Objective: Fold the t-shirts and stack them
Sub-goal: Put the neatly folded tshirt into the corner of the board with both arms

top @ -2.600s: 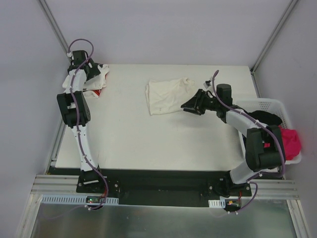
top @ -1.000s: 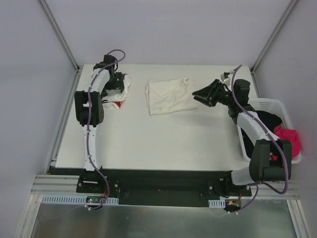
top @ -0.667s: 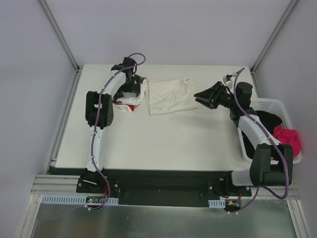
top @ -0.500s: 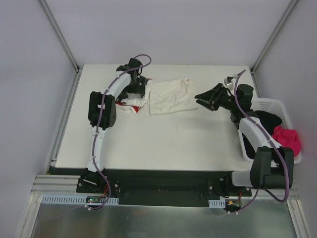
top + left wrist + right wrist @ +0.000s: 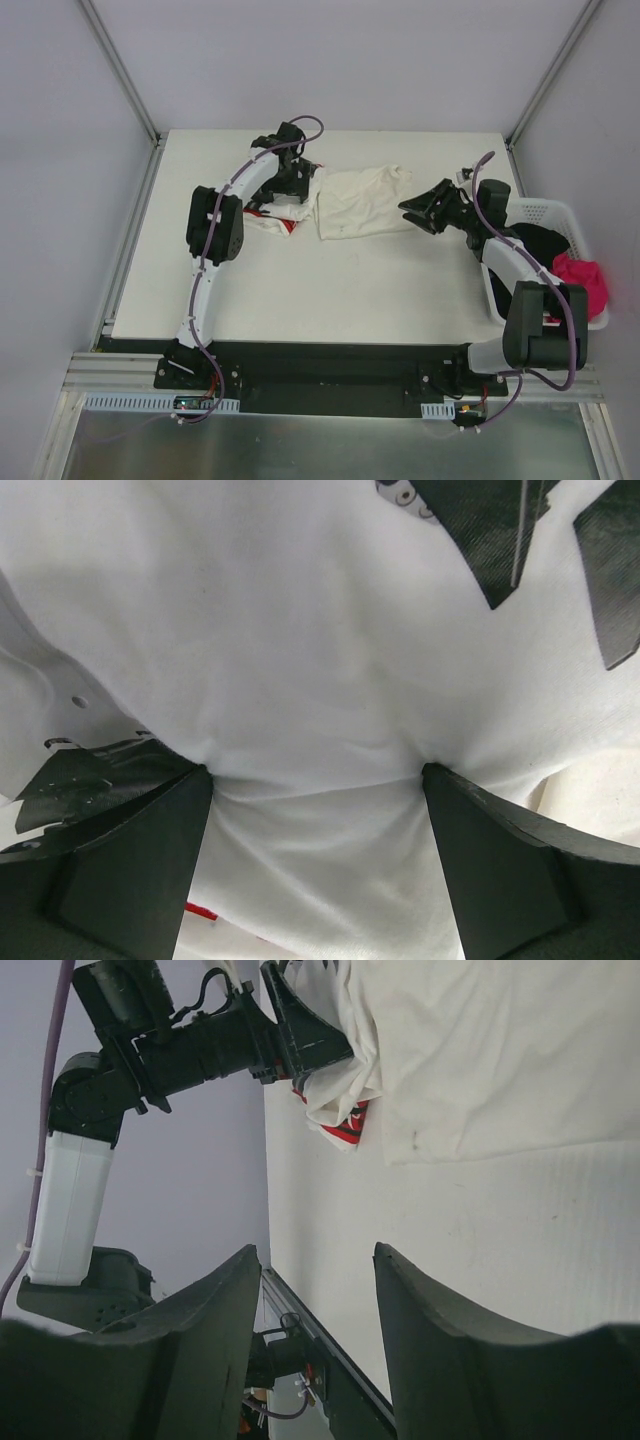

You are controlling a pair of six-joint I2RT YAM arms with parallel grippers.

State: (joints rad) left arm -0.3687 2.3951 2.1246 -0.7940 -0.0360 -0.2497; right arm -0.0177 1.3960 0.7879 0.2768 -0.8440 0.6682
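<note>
The printed t-shirt (image 5: 272,212), white with black print and red marks, lies bunched at the back centre of the table. My left gripper (image 5: 297,186) is on top of it. Its wide-set fingers (image 5: 130,860) have white cloth (image 5: 315,680) gathered between them. This shirt butts against the left edge of the plain cream t-shirt (image 5: 362,200), which is roughly folded. My right gripper (image 5: 418,210) hovers just off the cream shirt's right edge, open with nothing between its fingers. In the right wrist view the cream shirt (image 5: 500,1050), the printed shirt (image 5: 338,1110) and the left gripper (image 5: 300,1040) all show.
A white perforated basket (image 5: 548,212) hangs off the table's right edge, holding black cloth (image 5: 540,240) and pink cloth (image 5: 586,282). Bare tabletop (image 5: 300,290) stretches across the front half. Grey walls close in the back and sides.
My left gripper swept right from the back left corner, bringing the printed shirt up against the cream shirt, which shifted slightly right. My right gripper drew back right and its jaws widened.
</note>
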